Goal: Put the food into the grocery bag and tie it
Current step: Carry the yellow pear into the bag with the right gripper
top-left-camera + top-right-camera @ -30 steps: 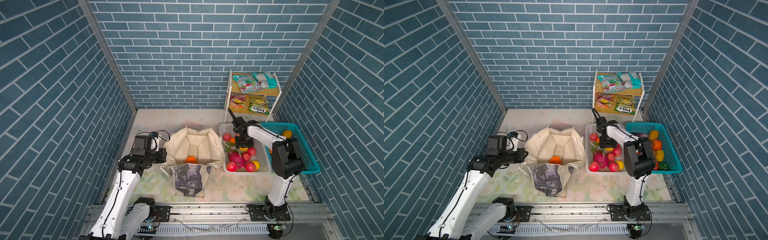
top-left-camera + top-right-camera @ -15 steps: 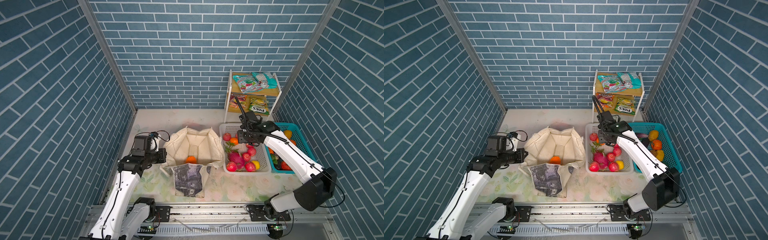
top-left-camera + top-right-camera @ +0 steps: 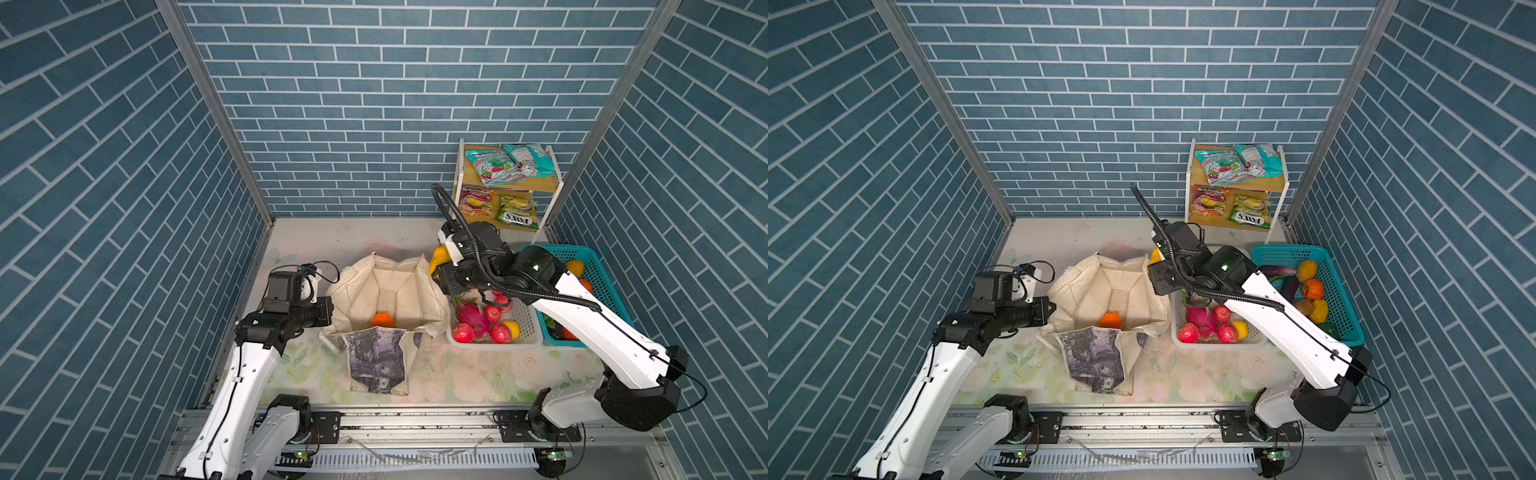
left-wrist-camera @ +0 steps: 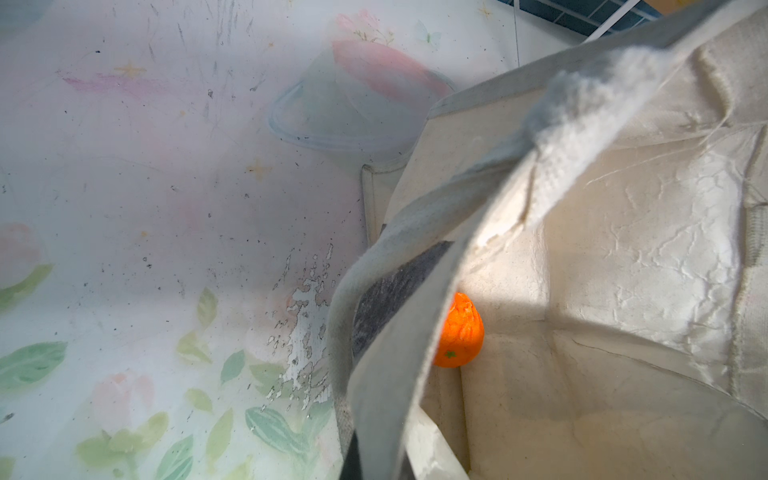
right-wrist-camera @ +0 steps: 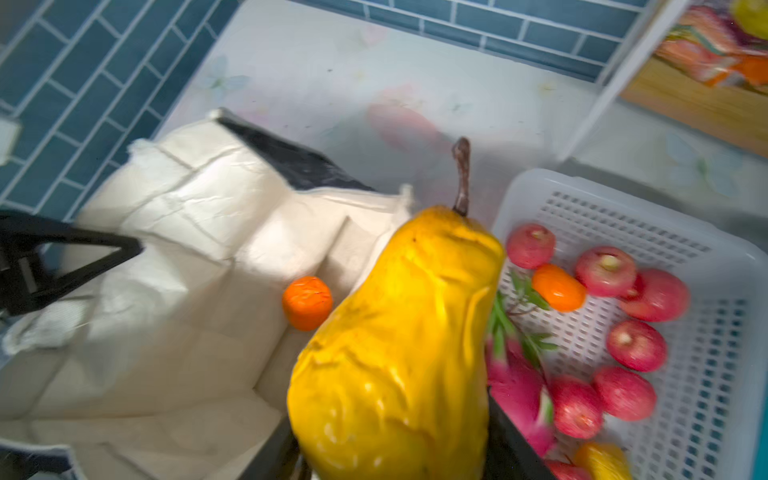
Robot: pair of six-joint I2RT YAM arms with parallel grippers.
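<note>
Overhead, both top views showed a flowered table inside a blue-tiled booth. At the centre stood the grocery bag, a cream canvas tote with its mouth open and one orange lying on its floor. The left gripper, at the bag's left edge, was clenched shut, apparently pinching the rim so that the mouth gaped.

The right gripper was clamped around a yellow pear, held just at the bag's upper right rim and not yet over the opening. Right of the bag, a white basket held red apples and a pink dragon fruit. Further right sat a teal basket of produce. Snack packets lay on a shelf at upper right.

Loading seemed barely begun. Next, the pear would likely need moving left over the opening and then releasing. Tying would come much later.
</note>
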